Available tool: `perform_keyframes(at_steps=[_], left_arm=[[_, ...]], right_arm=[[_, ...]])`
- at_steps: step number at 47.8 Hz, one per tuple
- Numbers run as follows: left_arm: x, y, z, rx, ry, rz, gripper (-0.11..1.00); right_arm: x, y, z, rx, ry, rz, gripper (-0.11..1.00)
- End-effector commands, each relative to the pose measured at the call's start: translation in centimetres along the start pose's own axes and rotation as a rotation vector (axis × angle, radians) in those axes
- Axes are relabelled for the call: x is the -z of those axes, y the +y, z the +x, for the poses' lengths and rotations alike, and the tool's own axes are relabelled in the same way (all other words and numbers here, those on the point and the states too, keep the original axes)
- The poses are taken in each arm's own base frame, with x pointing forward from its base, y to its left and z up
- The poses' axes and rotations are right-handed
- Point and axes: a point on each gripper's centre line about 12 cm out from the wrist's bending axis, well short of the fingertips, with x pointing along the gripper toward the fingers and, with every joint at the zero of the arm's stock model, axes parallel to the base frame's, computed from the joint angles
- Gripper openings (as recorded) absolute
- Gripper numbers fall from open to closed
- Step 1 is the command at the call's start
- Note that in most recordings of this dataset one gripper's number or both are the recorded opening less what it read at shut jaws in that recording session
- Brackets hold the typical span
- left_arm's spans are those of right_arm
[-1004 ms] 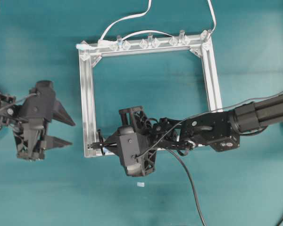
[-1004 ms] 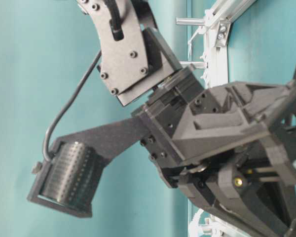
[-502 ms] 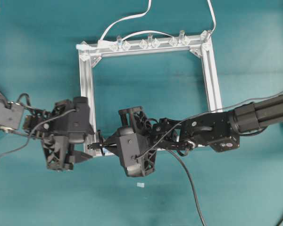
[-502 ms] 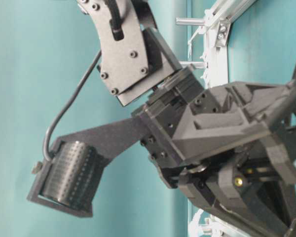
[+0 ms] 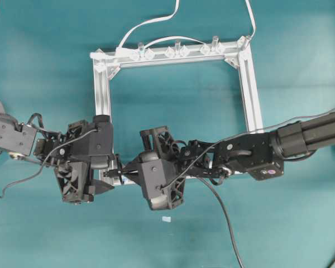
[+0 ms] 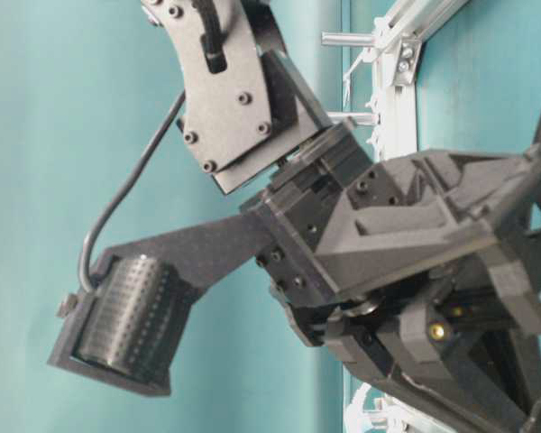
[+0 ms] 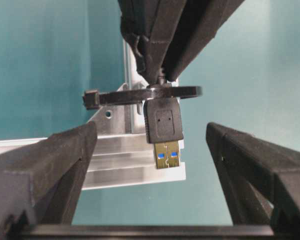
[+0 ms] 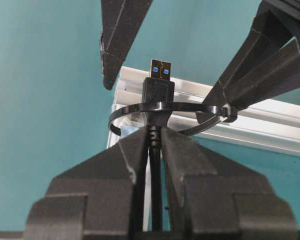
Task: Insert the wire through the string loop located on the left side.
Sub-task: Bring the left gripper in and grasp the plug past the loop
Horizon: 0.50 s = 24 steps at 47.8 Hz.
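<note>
Left gripper (image 7: 155, 150) now nearer, spread around wire (image 7: 163, 127) pinched by right gripper (image 8: 152, 145)

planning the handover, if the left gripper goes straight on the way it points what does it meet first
Most likely the wire's plug, which sits centred between the open left gripper fingers, poking through the string loop. Depth is hard to judge.

The overhead view looks straight down from high up on the teal bench (image 5: 44, 56) and the whole aluminium frame (image 5: 103, 111). The table-level view sits low and very close, mostly filled by an arm. The two wrist views face each other across the frame's near-left corner, both closely showing the wire (image 7: 163, 126) plug and the string loop (image 8: 140, 107).
</note>
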Motion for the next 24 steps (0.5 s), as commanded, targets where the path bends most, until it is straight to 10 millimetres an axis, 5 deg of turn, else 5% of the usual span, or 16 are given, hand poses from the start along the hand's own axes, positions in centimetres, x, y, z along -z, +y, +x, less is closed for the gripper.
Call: perform_keyframes(at_steps=[1, 15, 24], left_arm=[[-0.98, -0.43, -0.36, 0.013, -0.033, -0.005, 0.87], [-0.79, -0.36, -0.29, 0.010, -0.029, 0.009, 0.81], [-0.56, -0.26, -0.32, 0.014, -0.047, 0.019, 0.32]], right_arm=[[-2.03, -0.12, -0.47, 0.003, -0.052, 0.001, 0.11], [-2.03, -0.19, -0.46, 0.004, -0.051, 0.002, 0.11], [-2.03, -0.12, -0.47, 0.003, -0.052, 0.002, 0.11]])
